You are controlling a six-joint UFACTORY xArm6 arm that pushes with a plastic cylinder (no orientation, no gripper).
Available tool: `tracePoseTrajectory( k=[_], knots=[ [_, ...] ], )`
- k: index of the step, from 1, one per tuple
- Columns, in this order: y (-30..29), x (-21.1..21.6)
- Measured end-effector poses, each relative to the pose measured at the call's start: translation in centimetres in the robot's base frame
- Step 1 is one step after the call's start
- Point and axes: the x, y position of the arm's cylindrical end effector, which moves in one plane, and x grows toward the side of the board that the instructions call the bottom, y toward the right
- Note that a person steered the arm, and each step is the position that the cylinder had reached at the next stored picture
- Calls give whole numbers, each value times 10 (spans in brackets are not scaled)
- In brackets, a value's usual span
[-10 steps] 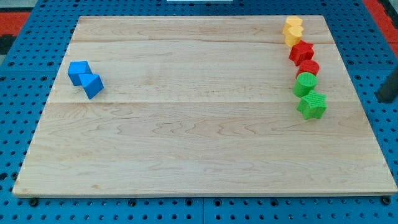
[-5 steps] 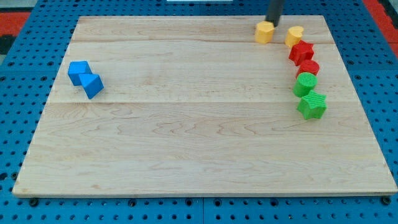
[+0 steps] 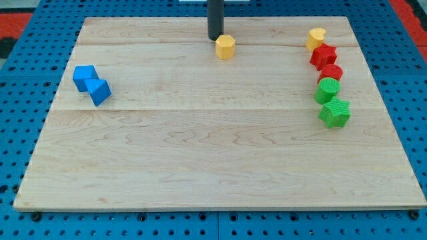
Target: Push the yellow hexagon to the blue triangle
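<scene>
Wooden board (image 3: 213,167) with coloured blocks

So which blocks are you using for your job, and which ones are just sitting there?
For the job:
yellow hexagon, right beside my tip, toward the view's right
blue triangle, near the view's left edge

Just sitting there:
blue block
yellow heart
red star
red cylinder
green cylinder
green star

A wooden counter (image 3: 200,160) lies on a blue pegboard (image 3: 13,133). Down its right side, from top to bottom of the view, run a yellow heart (image 3: 316,38), a red star (image 3: 323,55), a red cylinder (image 3: 331,73), a green cylinder (image 3: 327,89) and a green star (image 3: 335,113), each touching or just beside the next. At the view's left sits a blue cube (image 3: 84,76).
</scene>
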Motion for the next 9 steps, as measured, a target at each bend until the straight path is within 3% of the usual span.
tracePoseTrajectory(
  k=[1, 3, 4, 6, 7, 8, 9],
  knots=[
    [54, -6],
    [80, 16],
    [52, 31],
    [-95, 38],
    [-141, 45],
    [-142, 18],
    [-201, 64]
  ],
)
